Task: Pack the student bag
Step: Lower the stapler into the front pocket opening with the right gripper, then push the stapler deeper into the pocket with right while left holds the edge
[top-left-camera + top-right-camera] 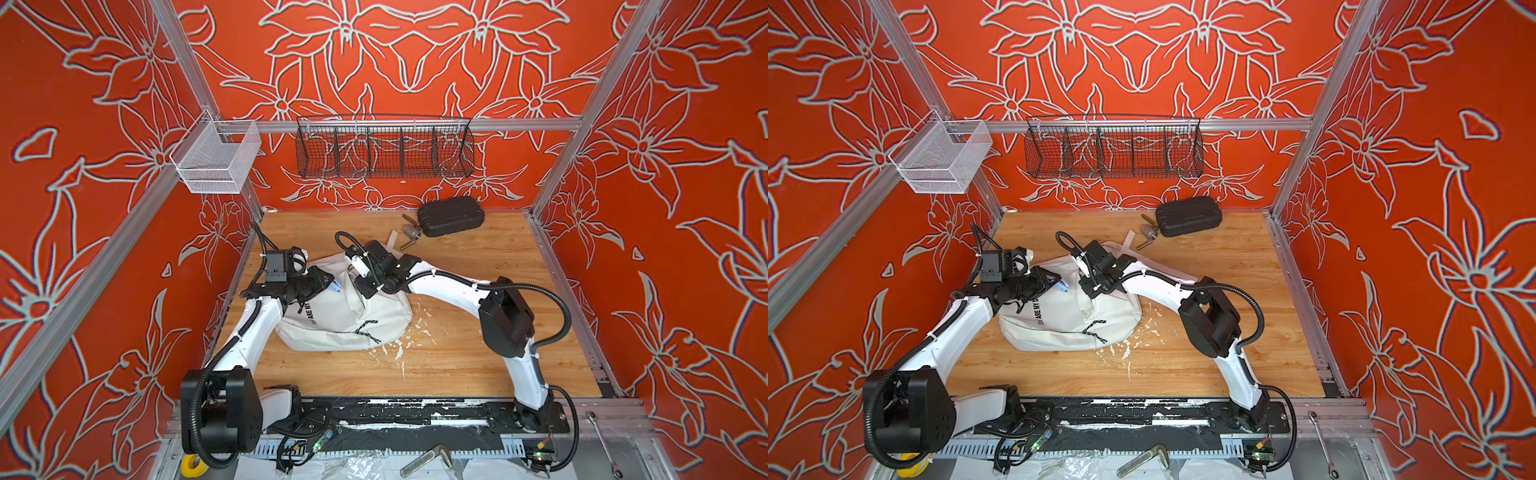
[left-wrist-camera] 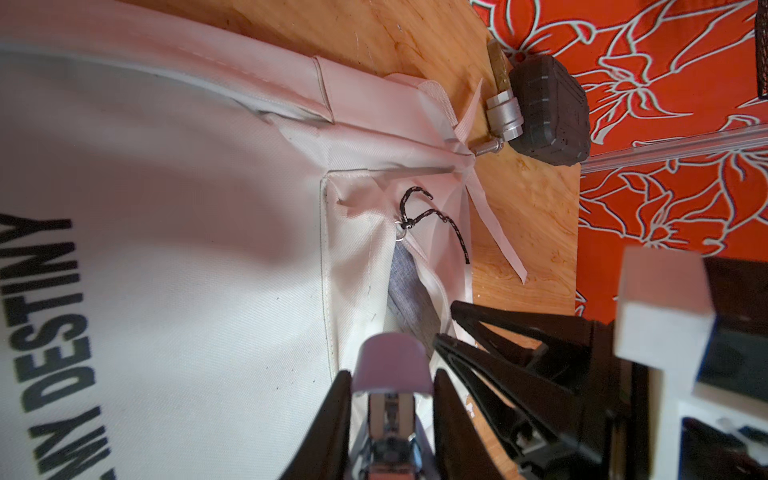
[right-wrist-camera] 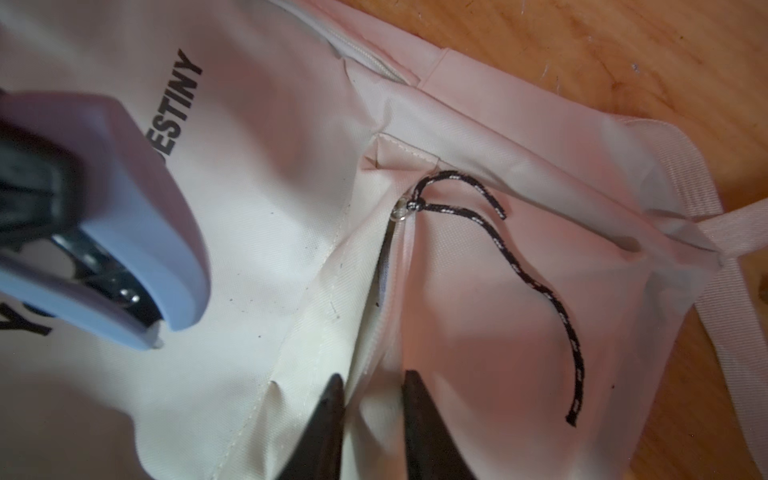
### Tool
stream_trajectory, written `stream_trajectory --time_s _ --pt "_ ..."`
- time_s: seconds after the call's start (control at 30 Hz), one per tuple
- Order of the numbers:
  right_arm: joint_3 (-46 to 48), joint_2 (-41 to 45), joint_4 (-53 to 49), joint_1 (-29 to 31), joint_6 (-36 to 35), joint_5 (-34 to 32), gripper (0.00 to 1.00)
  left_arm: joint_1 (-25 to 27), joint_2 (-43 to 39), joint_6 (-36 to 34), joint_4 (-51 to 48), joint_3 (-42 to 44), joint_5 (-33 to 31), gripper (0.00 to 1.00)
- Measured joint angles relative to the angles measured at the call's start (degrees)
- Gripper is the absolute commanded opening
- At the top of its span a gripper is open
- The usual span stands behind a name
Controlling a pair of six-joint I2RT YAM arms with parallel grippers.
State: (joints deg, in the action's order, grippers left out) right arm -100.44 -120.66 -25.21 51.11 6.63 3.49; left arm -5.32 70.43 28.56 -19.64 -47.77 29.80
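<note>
Parting the pocket mouth for the stapler
The student bag (image 1: 345, 328) lies on the worktop (image 1: 457, 361); left end effector (image 2: 390, 376) pinches a lavender stapler (image 2: 390, 353) over it, right end effector (image 3: 372, 384) straddles the zipper lip (image 3: 390, 291), clamp unclear. Best to lift that lip, then feed the stapler nose-first

Robot lab test cell: aluminium frame (image 1: 399, 124), red floral backdrop panels (image 1: 415, 62), wooden tabletop (image 1: 478, 353), black wire basket (image 1: 384, 151).

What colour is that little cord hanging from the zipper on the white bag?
The zipper cord is black with small white flecks, clearest in the right wrist view.
</note>
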Motion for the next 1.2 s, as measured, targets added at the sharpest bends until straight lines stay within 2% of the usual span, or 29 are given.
stream_trajectory --time_s 0.13,0.3,0.5,0.9,0.97,1.13,1.2 --pt "0.0 0.0 -0.5 0.0 0.0 0.0 0.0 0.0 -0.4 0.1 0.9 0.6 0.3 0.11" --pt "-1.0 0.0 -1.6 -0.1 0.0 2.5 0.0 0.0 -0.4 1.6 4.8 3.7 3.0 0.11" --pt "-0.4 0.2 0.3 -1.4 2.9 11.1 0.0 0.4 0.8 4.3 13.7 9.4 7.0 0.11" --pt "5.2 0.7 13.1 -6.7 18.5 30.0 0.0 7.0 1.5 7.4 27.0 16.5 4.8 0.13" --pt "5.8 0.7 15.5 -7.2 21.1 31.8 0.0 8.1 2.5 7.6 27.3 16.7 4.0 0.19" --pt "6.1 0.7 19.0 -7.5 25.1 35.3 0.0 9.1 3.3 8.4 28.2 17.3 1.5 0.24" --pt "6.1 0.7 19.6 -7.6 25.9 36.2 0.0 9.2 3.2 9.1 29.7 18.0 1.1 0.33"
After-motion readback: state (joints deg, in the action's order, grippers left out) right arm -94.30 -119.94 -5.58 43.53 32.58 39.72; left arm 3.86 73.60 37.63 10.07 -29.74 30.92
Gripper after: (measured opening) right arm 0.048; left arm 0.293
